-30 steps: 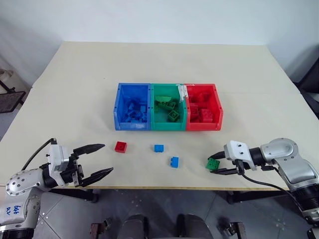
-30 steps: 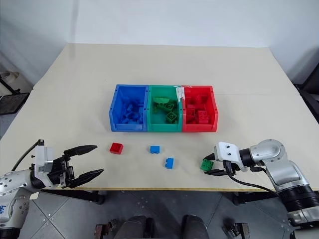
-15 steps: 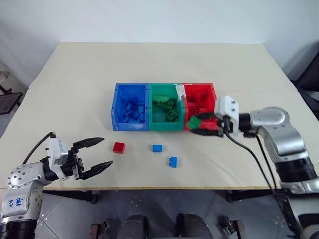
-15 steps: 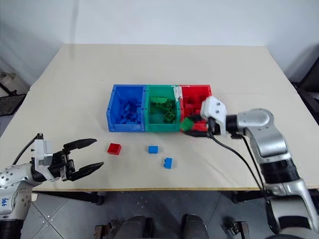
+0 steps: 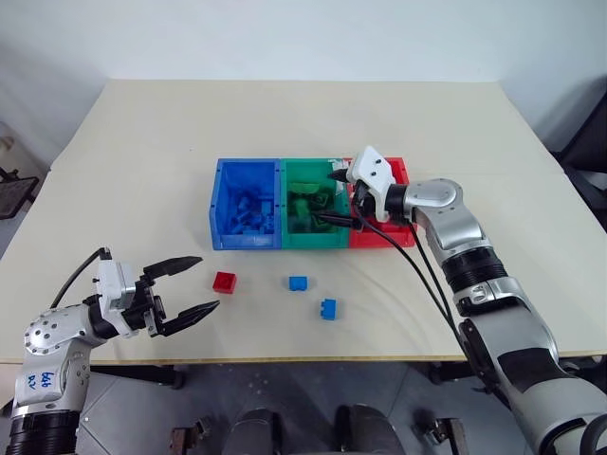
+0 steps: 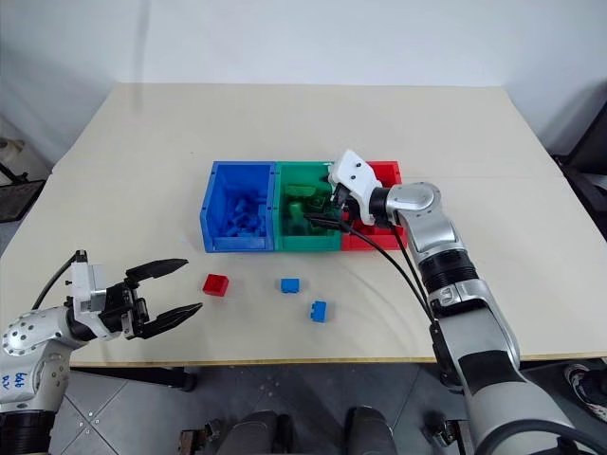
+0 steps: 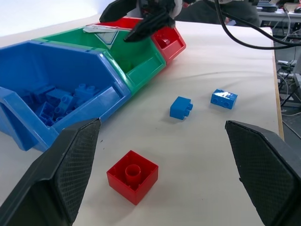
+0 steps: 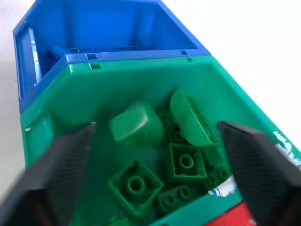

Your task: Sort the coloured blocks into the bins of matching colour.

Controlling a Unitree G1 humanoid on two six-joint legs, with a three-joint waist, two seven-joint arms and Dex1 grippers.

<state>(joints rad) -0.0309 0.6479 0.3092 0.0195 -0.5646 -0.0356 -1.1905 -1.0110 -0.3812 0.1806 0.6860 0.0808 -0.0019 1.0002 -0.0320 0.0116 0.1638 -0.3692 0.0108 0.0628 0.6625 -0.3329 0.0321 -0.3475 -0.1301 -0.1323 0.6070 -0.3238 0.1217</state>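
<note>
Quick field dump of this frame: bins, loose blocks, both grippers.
bins: blue bin, green bin, red bin, joined in a row mid-table
bin contents: blue bricks in blue, green bricks in green; red mostly hidden by the right arm
loose blocks: red block, two blue blocks, all on the table in front of the bins
left gripper: open, empty, near the table's front edge, facing the red block
right gripper: open, over the green bin, nothing between its fingers
</note>
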